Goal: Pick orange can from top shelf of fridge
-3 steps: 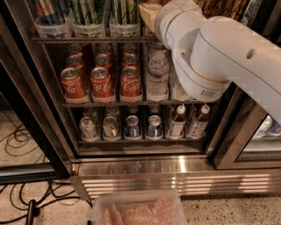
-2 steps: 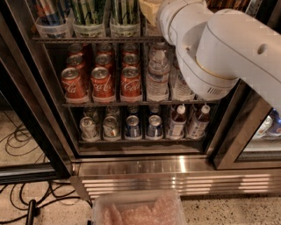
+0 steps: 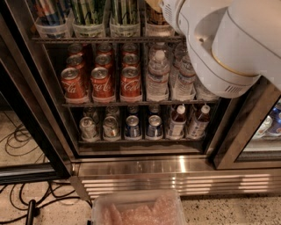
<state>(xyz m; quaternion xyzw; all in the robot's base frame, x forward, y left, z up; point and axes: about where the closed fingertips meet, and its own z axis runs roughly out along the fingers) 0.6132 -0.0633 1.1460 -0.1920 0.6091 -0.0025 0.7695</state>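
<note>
- At the right end of the top shelf (image 3: pixel 105 39) of the fridge (image 3: pixel 57 132), the orange can (image 3: pixel 154 19) stands in a clear tray.
- Our gripper (image 3: pixel 153 4) sits just above it, mostly hidden; we cannot tell its state.
- We should have the can's sides gripped squarely as we lift clear of the tray lip.
- The red cans (image 3: pixel 102 85) read Coca-Cola.

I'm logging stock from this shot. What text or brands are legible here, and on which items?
"Coca-Cola": white script, partly legible, on the front red cans.
Orange can on the top shelf: dark marks, unreadable.
Water bottles and bottom-shelf cans: labels too blurred to read.
Gripper, at the top edge over the orange can: no text.
</note>
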